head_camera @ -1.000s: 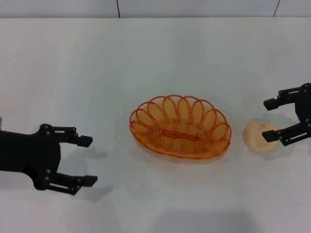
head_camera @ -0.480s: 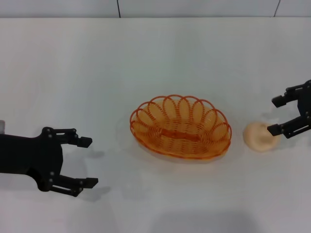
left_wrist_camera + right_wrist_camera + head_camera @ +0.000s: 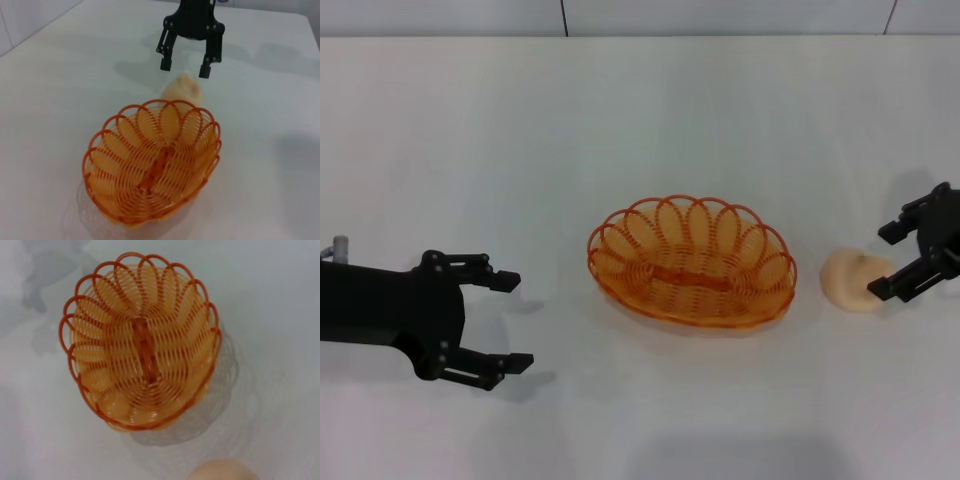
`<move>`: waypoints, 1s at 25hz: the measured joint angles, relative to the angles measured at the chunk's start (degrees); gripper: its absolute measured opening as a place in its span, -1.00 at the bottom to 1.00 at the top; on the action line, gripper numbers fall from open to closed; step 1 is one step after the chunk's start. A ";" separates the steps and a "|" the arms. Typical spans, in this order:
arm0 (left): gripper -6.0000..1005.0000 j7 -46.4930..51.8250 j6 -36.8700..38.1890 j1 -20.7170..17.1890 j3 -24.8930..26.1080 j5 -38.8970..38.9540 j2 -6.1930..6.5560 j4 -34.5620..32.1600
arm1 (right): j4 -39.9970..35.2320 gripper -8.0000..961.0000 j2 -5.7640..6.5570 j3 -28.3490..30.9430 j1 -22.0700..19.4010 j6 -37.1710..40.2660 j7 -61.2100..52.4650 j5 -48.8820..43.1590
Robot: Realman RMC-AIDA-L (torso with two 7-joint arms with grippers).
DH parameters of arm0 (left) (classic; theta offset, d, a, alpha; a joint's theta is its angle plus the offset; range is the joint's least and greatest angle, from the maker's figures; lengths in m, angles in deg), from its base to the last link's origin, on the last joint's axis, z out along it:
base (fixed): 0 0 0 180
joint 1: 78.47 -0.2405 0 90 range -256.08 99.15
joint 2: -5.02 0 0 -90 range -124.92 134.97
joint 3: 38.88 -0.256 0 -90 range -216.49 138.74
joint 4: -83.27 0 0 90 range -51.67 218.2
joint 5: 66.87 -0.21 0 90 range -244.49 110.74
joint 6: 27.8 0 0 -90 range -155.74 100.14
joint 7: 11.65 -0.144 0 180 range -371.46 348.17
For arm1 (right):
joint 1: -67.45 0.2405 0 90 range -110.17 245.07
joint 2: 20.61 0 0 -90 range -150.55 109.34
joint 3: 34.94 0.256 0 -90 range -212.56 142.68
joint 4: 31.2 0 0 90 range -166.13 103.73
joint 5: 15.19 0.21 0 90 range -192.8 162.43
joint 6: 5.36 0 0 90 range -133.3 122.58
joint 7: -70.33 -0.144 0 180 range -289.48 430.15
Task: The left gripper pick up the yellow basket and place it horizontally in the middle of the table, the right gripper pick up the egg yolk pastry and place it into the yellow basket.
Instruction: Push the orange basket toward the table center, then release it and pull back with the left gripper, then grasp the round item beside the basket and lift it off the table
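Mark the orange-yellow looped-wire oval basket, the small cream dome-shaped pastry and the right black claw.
orange-yellow looped-wire basket (image 3: 691,264): head view, woven floor.
cream dome pastry (image 3: 848,279): head view, smooth top.
right gripper (image 3: 884,262): head view, gap between open fingertips.

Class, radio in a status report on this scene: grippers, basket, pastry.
Left gripper open, left of yellow basket. Right gripper open beside egg yolk pastry. Basket empty, mid-table. Nothing in the way.
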 joint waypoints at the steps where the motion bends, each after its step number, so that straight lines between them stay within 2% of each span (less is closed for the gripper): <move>1: 0.76 0.00 -0.08 0.05 0.00 0.00 0.00 -0.01 | 0.47 0.62 -0.12 -0.61 0.12 -0.53 0.00 -0.04; 10: 0.76 -0.01 -0.32 0.31 0.00 0.07 0.00 -0.21 | 2.17 0.56 -1.59 -3.94 0.08 -4.93 0.73 -0.14; 17: 0.76 0.04 -0.42 0.47 0.00 0.09 0.00 -0.91 | 2.20 0.51 -1.48 -7.03 -0.18 -6.09 1.24 -0.82; 23: 0.76 0.07 -0.99 0.55 0.00 0.09 0.00 -0.93 | 2.11 0.03 -1.49 -7.07 0.06 -5.57 1.24 -1.05; 25: 0.75 0.08 -1.03 0.55 0.00 0.09 0.00 -0.93 | 1.94 -0.02 -1.47 -7.04 0.09 -5.43 1.24 -0.97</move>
